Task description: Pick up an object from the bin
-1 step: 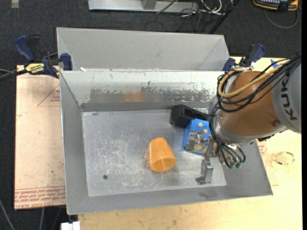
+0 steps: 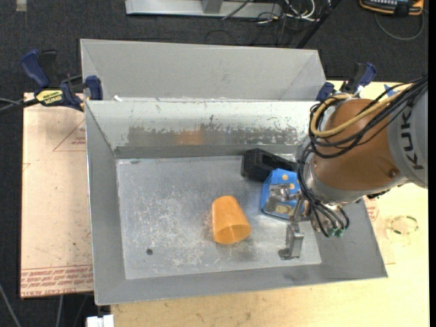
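Camera view: the pincer (image 2: 292, 242) is seen low in the right front part of the bin (image 2: 170, 203), hanging from the arm (image 2: 413, 145) that enters from the right. Whether it is open or closed cannot be told, as its tip is seen from above as one grey metal piece. It is set over bare bin floor, close to the front wall. No contact with any loose thing can be made out.

Above the pincer the wrist is wrapped in a rounded orange cover (image 2: 361, 155), and cables (image 2: 325, 118) are looped across the cover's upper left side.

Nearest to the pincer is a blue thing (image 2: 278, 191), flat, with a silvery part on its top. It lies just behind the pincer, toward the back wall, and its right side is hidden by the wrist. A black thing (image 2: 260, 163) lies just behind it, at the foot of the back wall. Whether the two touch cannot be told.

To the left of the pincer, and apart from it, an orange cup (image 2: 229, 220) is found near the middle of the floor, lying on its side with its wider end toward the front wall. The cup is clear of both other things.
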### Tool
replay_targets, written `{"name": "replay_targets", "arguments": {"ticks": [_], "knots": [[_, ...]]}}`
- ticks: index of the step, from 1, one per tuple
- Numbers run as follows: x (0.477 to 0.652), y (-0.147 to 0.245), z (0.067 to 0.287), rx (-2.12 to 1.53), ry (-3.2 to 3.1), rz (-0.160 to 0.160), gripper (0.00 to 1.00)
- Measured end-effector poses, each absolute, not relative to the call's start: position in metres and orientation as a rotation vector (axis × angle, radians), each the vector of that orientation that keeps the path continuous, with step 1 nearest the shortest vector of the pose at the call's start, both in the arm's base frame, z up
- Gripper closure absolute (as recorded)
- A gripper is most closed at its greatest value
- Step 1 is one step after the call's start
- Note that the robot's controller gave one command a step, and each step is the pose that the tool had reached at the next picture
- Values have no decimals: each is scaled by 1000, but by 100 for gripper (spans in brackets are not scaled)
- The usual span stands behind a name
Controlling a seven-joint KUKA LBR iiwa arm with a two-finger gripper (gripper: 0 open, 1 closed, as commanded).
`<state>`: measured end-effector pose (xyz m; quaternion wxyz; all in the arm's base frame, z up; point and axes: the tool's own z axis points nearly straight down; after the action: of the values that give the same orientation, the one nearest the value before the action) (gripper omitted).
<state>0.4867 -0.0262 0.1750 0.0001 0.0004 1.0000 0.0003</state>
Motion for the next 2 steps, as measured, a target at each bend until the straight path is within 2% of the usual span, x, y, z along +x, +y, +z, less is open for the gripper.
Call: {"name": "replay_targets", "arguments": {"ticks": [1, 2], "knots": [[497, 12, 166, -85, 3141, -1, 0], [525, 42, 156, -263, 3129, 5, 0]]}}
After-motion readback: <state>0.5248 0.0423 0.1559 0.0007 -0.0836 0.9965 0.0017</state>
